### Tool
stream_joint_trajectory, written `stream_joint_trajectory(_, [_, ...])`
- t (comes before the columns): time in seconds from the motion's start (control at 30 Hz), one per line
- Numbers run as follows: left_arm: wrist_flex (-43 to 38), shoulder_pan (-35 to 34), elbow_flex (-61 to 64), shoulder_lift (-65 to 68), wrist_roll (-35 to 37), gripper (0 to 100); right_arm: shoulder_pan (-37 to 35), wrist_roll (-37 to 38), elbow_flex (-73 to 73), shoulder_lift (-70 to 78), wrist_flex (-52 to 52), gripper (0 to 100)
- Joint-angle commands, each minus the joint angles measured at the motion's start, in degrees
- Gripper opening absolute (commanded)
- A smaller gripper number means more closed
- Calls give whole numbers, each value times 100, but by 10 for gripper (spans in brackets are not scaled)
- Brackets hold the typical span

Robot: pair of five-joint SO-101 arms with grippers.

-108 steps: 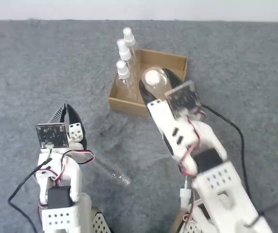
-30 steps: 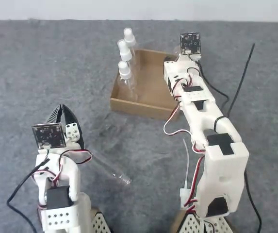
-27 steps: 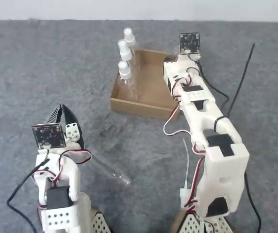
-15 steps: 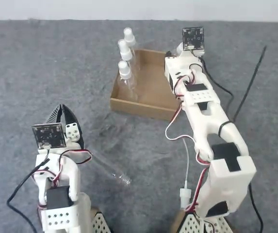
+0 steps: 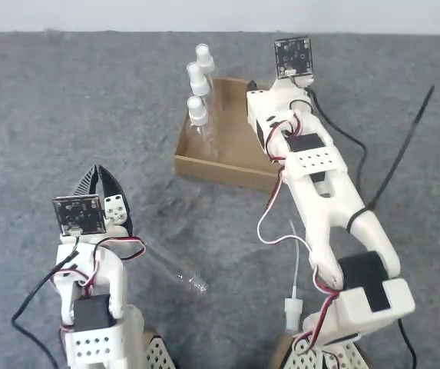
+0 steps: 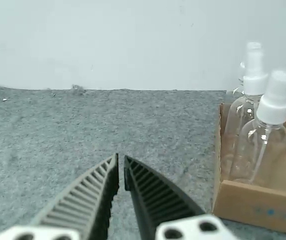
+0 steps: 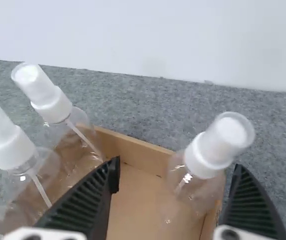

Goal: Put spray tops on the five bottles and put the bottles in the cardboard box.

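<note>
From above, my right arm [image 5: 319,177] hides the three o'clock side of the cardboard box [image 5: 220,165], where the right gripper [image 7: 175,170] stands spread near a capped bottle [image 7: 217,142]; the left gripper [image 6: 121,167] is pressed together.

- Left arm [image 5: 93,296]: white printed shell; black servo block [image 5: 93,314] well behind the gripper; perforated white base plate [image 5: 89,347] at the far end.
- Left gripper [image 6: 121,162]: two black tapered fingers, ribbed on the inner faces, seated in white mounts [image 6: 174,233] with round screw holes.
- Left camera board [image 5: 80,215]: dark, square, directly behind the fingers.
- Thin wires [image 5: 124,247]: red, black and white, looping just behind that board.
- Black lead [image 5: 31,297]: trails off near the base plate.
- Right arm [image 5: 323,192]: white shell; black servo housing [image 5: 364,270]; looping white wire [image 5: 264,224]; long black cable [image 5: 404,144].
- Right camera board [image 5: 292,56]: dark, square.
- Right gripper [image 7: 175,167]: black ribbed fingers on white mounts.
</note>
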Motion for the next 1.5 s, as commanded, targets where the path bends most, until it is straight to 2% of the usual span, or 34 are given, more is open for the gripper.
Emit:
stream_joint_trajectory(0.0, [-211,9,13,-26,-62,16,-48,-26,-35,-523,57,283])
stream_joint_trajectory(0.53, [-211,-44,-4,-26,-62,16,-57,0,-18,-2044,1956,282])
stream_joint_trajectory(0.9, [-536,-659,-4,-26,299,16,-119,0,-18,-3064,3222,282])
stream_joint_trajectory(1.47, [-536,-659,-13,-26,308,16,-1815,9,-18,-4602,5262,281])
